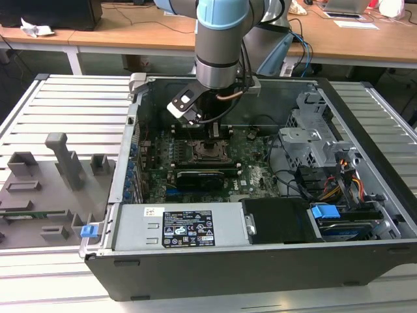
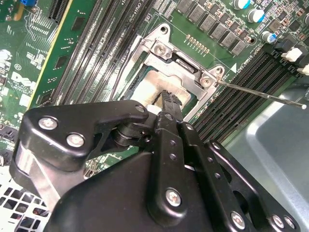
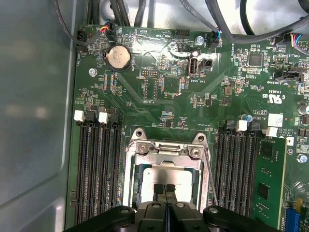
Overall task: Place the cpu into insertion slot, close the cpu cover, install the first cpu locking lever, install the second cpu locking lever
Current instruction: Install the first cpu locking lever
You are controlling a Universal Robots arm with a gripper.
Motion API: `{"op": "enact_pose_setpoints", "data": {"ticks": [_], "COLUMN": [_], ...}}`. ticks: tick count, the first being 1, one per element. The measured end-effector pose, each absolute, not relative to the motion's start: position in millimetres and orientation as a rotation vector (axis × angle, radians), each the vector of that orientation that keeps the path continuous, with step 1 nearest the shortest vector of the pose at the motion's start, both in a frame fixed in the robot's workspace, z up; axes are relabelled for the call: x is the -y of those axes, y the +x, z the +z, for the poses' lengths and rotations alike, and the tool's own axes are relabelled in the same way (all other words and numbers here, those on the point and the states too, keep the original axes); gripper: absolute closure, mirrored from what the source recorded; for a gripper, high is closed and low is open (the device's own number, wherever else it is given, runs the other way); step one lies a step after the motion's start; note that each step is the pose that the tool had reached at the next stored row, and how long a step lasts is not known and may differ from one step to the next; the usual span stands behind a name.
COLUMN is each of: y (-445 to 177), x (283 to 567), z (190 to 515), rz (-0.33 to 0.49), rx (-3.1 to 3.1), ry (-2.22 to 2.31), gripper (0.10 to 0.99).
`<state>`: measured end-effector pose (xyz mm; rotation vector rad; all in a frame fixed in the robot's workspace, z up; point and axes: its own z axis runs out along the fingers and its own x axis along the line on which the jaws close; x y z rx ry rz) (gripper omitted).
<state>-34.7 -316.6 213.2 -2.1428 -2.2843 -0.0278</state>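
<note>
Showing the gripper (image 1: 213, 132) set low inside the open computer case (image 1: 228, 270), directly over the insertion slot (image 1: 210, 152) on the green motherboard (image 3: 159, 87). Seen in the first wrist view with jaws drawn fully together, fingertips (image 3: 158, 190) meeting and clasping nothing visible, pointed down at the cpu (image 3: 161, 175) (contact or a slight gap: cannot tell). Lying silver-tan face up within the slot, ringed by the silvery cpu cover (image 3: 130, 181). Flanked on both sides by long black memory slots (image 3: 96, 169). Noting also a thin locking lever (image 2: 260, 94), angled out across those slots in the second wrist view.
</note>
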Motion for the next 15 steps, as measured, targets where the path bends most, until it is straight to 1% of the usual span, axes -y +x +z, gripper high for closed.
{"op": "enact_pose_setpoints", "data": {"ticks": [15], "y": [-34.7], "x": [316.6], "z": [223.3], "rz": [-0.028], "rx": [2.284], "ry": [-2.144], "gripper": [0.98]}}
